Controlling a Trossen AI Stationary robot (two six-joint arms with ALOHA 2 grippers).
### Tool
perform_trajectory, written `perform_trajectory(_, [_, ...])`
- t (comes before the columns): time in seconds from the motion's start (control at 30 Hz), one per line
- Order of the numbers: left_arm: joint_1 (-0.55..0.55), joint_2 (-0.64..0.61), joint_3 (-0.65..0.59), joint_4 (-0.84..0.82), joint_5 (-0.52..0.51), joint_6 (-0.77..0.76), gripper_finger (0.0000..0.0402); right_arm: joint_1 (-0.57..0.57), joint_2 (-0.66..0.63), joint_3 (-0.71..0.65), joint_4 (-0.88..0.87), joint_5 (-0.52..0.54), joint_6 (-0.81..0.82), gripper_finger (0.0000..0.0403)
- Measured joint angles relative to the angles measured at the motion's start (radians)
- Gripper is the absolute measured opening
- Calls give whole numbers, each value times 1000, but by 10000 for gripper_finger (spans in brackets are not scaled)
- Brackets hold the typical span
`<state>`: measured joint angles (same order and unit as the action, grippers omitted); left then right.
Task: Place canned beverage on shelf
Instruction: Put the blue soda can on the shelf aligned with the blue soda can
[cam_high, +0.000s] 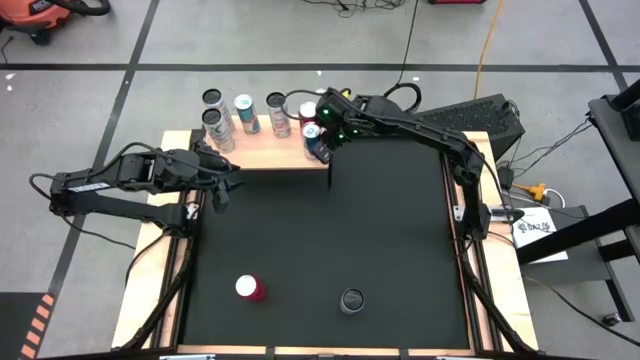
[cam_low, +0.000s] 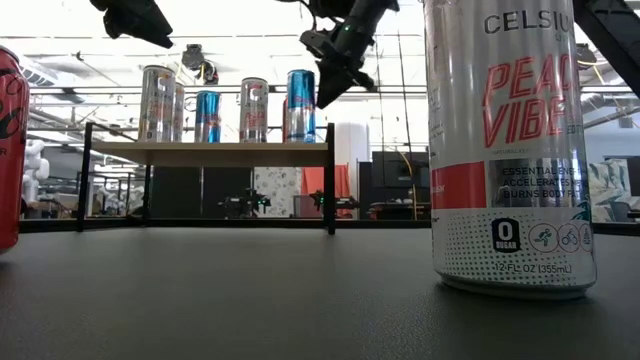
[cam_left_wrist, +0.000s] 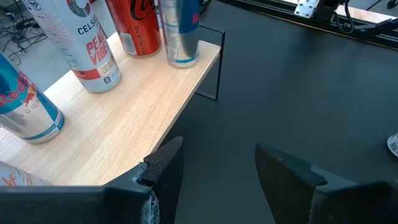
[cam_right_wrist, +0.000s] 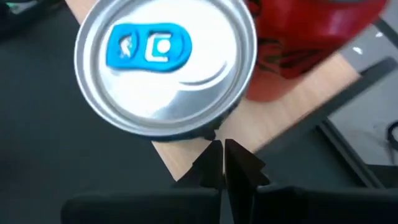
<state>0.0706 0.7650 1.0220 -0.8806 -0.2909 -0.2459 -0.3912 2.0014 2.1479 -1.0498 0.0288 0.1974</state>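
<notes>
The shelf (cam_high: 270, 155), a pale wood board on thin black legs, stands at the table's far side with several cans upright on it. At its right end stands a blue can with a silver top and blue tab (cam_right_wrist: 165, 62), next to a red can (cam_right_wrist: 311, 37). My right gripper (cam_right_wrist: 222, 158) is shut and slants down just beside this blue can's rim, over the shelf's right front corner. My left gripper (cam_left_wrist: 217, 168) hovers by the shelf's left front edge with its fingers apart and nothing between them. My right gripper's shut fingertips (cam_right_wrist: 214, 152) stand right beside the blue can's top rim (cam_right_wrist: 199, 134), slanting down from the table's right. I cannot tell whether they touch it. The can stands upright on the shelf board.
On the black table near its front edge stand a red can (cam_high: 250, 289) at the left and a silver Celsius can (cam_high: 352, 300) at the middle. Wooden strips edge the table. Open black surface lies between these cans and the shelf.
</notes>
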Motion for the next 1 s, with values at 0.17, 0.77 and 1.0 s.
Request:
perform_trajectory(0.17, [0, 0, 0, 0, 0, 0, 201, 2, -1, 0, 81, -28, 0, 0])
perform_trajectory(0.77, [0, 0, 0, 2, -10, 19, 201, 13, 49, 1, 256, -108, 23, 0])
perform_trajectory(1.0, [0, 0, 0, 3, -13, 21, 201, 14, 55, 1, 243, -108, 53, 0])
